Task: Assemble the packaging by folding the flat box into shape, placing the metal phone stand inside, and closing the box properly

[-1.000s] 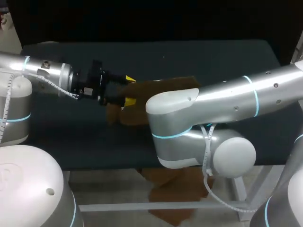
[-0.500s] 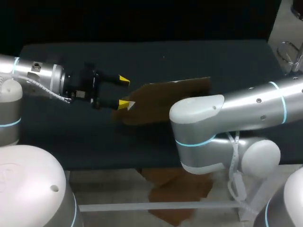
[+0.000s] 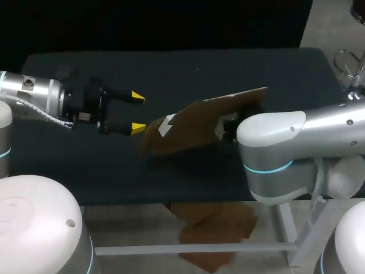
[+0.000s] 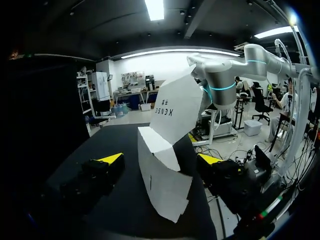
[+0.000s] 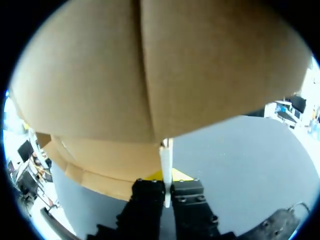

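L side: L gripper (image 3: 137, 112) over table (image 3: 102, 165), fingers spread wide, nothing between them, tips aimed at box. Mid: flat box (image 3: 197, 123), brown cardboard, partly unfolded, held up tilted over table centre. Low end just beside L gripper's nearer tip, white face toward L wrist cam. R side: R gripper (image 5: 166, 176) clamped on box edge, both fingers pinching thin cardboard. In head view it's hidden behind R arm (image 3: 285, 142).

The head camera looks down on the worktop (image 3: 188, 68) from high behind. The left wrist camera faces 3 o'clock across it, close to the box (image 4: 165, 165). The right wrist camera faces 9 o'clock, almost against that box, which all three views share.
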